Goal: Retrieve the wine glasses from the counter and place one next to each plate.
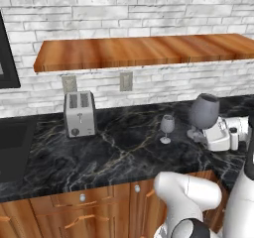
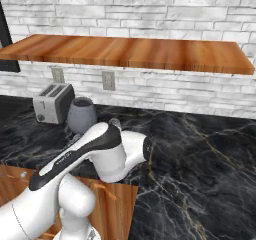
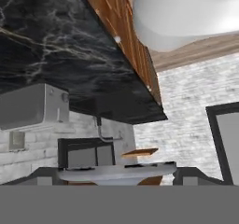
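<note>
1 long black marble counter [image 1: 114, 152] runs along the white brick wall, on brown cabinets [image 1: 99, 207] with 2 round knobs showing at the front. Above it hangs 1 wooden shelf [image 1: 144, 51]. At the back left of the counter stands 1 silver toaster [image 1: 79, 114] with 2 slots, and on the wall behind it are 2 pale outlets [image 1: 126, 81]. I count 2 wine glasses. The free glass [image 1: 167, 128] stands upright on the marble, right of the toaster and well apart from it. The held glass [image 1: 204, 111] is just to its right and looks much bigger and higher, so it seems to be lifted off the counter and nearer to me. It is upright, with its bowl above the white hand. The gripper [image 1: 198, 134] reaches in from the right at the level of its round foot. In the hand view, which is rolled upside down, the 2 fingertips [image 3: 41, 174] stand almost as wide as they go. A pale disc, seemingly the foot seen edge-on, spans the gap between them, so the glass looks gripped by its foot.
</note>
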### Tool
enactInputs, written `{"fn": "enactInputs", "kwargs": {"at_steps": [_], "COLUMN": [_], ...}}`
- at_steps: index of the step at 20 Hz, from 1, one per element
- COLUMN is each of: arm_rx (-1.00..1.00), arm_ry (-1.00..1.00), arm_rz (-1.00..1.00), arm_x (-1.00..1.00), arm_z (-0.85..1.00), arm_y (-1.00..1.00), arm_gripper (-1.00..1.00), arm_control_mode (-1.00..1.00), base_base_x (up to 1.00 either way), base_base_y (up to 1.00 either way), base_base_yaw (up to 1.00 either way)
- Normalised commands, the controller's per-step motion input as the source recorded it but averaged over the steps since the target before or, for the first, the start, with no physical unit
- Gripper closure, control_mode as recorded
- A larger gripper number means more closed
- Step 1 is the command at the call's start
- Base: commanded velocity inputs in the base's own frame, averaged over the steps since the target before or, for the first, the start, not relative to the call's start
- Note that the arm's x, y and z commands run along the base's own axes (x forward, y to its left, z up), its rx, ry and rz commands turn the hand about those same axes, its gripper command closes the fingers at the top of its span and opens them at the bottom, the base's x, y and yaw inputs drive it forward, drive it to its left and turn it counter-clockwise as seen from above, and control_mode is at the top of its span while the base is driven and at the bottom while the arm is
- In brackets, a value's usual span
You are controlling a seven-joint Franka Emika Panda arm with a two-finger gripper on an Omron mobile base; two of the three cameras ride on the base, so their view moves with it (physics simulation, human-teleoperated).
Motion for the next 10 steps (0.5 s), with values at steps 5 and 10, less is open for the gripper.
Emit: {"fn": "enactInputs", "kwargs": {"at_steps": [5,10], "arm_rx": [0.00,0.00], "arm_ry": [-0.05,-0.17], "arm_rz": [0.00,0.00], "arm_x": [-0.49,-0.59], "arm_z": [0.86,0.86], "arm_y": [0.00,0.00], "arm_gripper": [1.00,1.00], "arm_control_mode": [-1.00,-1.00], "base_base_x": [0.00,0.00], "base_base_y": [0.00,0.00], "base_base_yaw": [0.00,0.00]}}
